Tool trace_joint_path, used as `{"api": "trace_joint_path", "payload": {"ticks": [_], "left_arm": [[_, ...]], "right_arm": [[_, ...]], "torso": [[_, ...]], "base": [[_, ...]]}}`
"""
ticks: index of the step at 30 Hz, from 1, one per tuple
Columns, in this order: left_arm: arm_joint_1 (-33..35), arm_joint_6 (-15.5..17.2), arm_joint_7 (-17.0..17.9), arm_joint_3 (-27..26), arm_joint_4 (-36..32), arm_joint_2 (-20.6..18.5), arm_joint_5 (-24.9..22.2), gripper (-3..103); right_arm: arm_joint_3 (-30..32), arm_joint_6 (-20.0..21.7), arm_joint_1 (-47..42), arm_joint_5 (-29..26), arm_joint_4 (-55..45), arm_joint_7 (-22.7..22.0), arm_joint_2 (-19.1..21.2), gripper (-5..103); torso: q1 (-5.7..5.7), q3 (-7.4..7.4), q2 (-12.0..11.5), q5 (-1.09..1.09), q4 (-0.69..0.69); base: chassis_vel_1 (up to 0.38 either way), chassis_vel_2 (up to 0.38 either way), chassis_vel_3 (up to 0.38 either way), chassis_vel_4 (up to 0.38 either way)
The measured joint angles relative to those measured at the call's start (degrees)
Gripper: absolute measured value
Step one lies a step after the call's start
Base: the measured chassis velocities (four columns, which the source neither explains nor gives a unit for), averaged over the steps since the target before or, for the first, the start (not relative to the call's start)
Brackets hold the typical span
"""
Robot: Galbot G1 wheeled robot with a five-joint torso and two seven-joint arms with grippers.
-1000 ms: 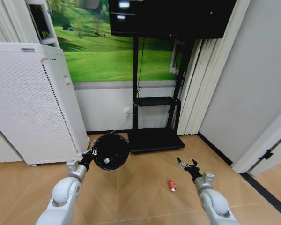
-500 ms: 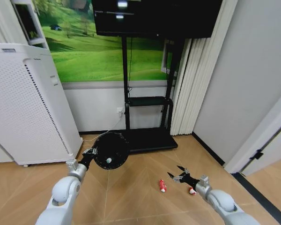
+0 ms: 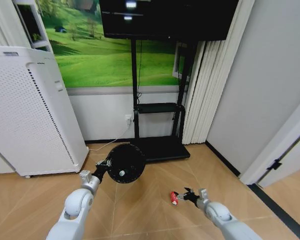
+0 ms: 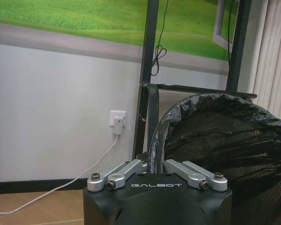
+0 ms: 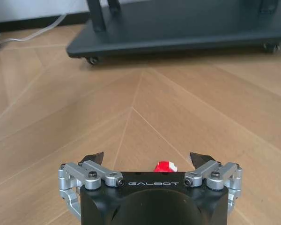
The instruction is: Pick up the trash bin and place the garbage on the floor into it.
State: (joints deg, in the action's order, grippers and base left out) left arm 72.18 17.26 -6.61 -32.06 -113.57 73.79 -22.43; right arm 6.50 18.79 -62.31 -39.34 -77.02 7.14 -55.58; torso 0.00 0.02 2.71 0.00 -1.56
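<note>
My left gripper [image 3: 106, 164] is shut on the rim of the trash bin [image 3: 125, 163], a black mesh basket held off the floor and tipped so its open mouth faces me. In the left wrist view the bin's rim, lined with a black bag [image 4: 215, 136], sits between the closed-in fingers of the left gripper [image 4: 154, 161]. A small red-and-white piece of garbage [image 3: 173, 198] lies on the wooden floor. My right gripper [image 3: 181, 194] is low over the floor, open, right beside that piece. The right wrist view shows the piece [image 5: 165, 166] between the spread fingers of the right gripper [image 5: 147, 158].
A tall white perforated appliance [image 3: 30, 110] stands at the left. A black TV stand's base [image 3: 160, 148] and shelf sit against the back wall, with a power cord [image 3: 110, 144] running to a socket. Grey wall and a door frame [image 3: 275, 150] close off the right.
My right gripper has dropped and swung left until it is at the red-and-white piece. The left arm has carried the bin slightly right. The camera shifted early on.
</note>
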Motion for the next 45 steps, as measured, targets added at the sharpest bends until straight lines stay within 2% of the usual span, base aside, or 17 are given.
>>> {"api": "trace_joint_path", "payload": {"ticks": [1,4,11,13,15,17,19,31,33,34,36,37,39,40,42,43,45], "left_arm": [[0.0,0.0,0.0,0.0,0.0,0.0,0.0,3],[0.7,0.0,0.1,-0.3,-0.8,0.4,0.0,3],[1.6,0.1,0.5,-0.7,-1.8,0.9,0.0,3],[1.6,0.1,0.6,-0.7,-2.0,1.1,0.0,3],[1.6,0.1,0.6,-0.7,-2.0,1.1,0.0,3],[1.7,0.3,0.7,-0.8,-2.5,1.0,0.0,3],[1.7,0.3,0.8,-1.1,-2.1,1.4,0.0,3],[1.8,0.0,0.6,-1.2,-1.7,2.2,0.3,3],[1.9,0.0,0.6,-1.2,-1.9,2.3,0.3,3],[1.9,0.0,0.6,-1.2,-1.9,2.3,0.3,3],[2.1,0.0,0.5,-1.2,-2.0,2.3,0.3,3],[2.1,0.0,0.5,-1.2,-2.0,2.3,0.3,3],[2.2,0.0,0.4,-1.2,-2.0,2.4,0.5,3],[2.2,0.0,0.4,-1.2,-2.0,2.4,0.5,3],[2.3,0.0,0.2,-1.2,-2.0,2.6,0.7,3],[2.3,0.0,0.2,-1.2,-2.0,2.6,0.7,3],[2.3,-0.1,0.1,-1.2,-2.0,2.9,0.9,3]], "right_arm": [[0.0,0.0,0.0,0.0,0.0,0.0,0.0,100],[-1.3,2.5,2.0,-0.4,3.6,-4.0,-2.6,100],[-1.3,4.1,3.0,0.2,7.5,-7.4,-5.9,100],[-1.1,3.3,3.2,0.9,9.2,-8.8,-8.5,100],[-1.1,3.3,3.2,0.9,9.2,-8.8,-8.5,100],[-0.1,2.6,3.6,2.6,11.8,-10.1,-12.3,100],[0.7,1.8,3.6,4.1,13.0,-10.4,-14.1,100],[2.1,0.3,3.7,6.7,15.9,-10.3,-15.6,102],[2.3,-0.1,3.9,7.0,16.6,-10.1,-15.9,94],[2.3,-0.1,3.9,7.0,16.6,-10.1,-15.9,94],[2.6,-0.3,4.0,7.1,16.8,-10.1,-16.1,83],[2.6,-0.3,4.0,7.1,16.8,-10.1,-16.1,83],[2.8,-0.6,4.0,7.1,16.8,-10.1,-16.2,72],[2.8,-0.6,4.0,7.1,16.8,-10.1,-16.2,72],[3.0,-0.9,4.0,7.1,16.9,-10.0,-16.1,61],[3.0,-0.9,4.0,7.1,16.9,-10.0,-16.1,61],[3.5,-1.1,4.0,7.1,16.9,-10.0,-16.0,50]], "torso": [[0.0,0.0,0.0,0.0,0.0],[0.0,0.0,0.0,-0.01,0.01],[0.0,0.0,0.0,-0.02,0.0],[0.0,0.0,0.0,-0.01,0.0],[0.0,0.0,0.0,-0.01,0.0],[0.0,0.0,0.0,0.0,0.01],[0.0,-0.01,0.0,-0.02,0.0],[0.0,0.0,0.0,0.0,0.0],[0.0,0.0,0.0,0.0,0.0],[0.0,0.0,0.0,0.0,0.0],[0.0,0.0,0.0,0.0,0.01],[0.0,0.0,0.0,0.0,0.01],[0.0,0.0,0.0,0.0,0.01],[0.0,0.0,0.0,0.0,0.01],[0.0,0.0,0.0,0.0,0.01],[0.0,0.0,0.0,0.0,0.01],[0.0,0.0,0.0,0.0,0.01]], "base": [[0.0,0.0,0.0,0.0],[0.0,0.0,0.0,0.0],[0.0,0.0,0.0,0.0],[0.0,0.0,0.0,0.0],[0.0,0.0,0.0,0.0],[0.0,0.0,0.0,0.0],[0.0,0.0,0.0,0.0],[0.0,0.0,0.0,0.0],[0.0,0.0,0.0,0.0],[0.0,0.0,0.0,0.0],[0.0,0.0,0.0,0.0],[0.0,0.0,0.0,0.0],[0.0,0.0,0.0,0.0],[0.0,0.0,0.0,0.0],[0.0,0.0,0.0,0.0],[0.0,0.0,0.0,0.0],[0.0,0.0,0.0,0.0]]}}
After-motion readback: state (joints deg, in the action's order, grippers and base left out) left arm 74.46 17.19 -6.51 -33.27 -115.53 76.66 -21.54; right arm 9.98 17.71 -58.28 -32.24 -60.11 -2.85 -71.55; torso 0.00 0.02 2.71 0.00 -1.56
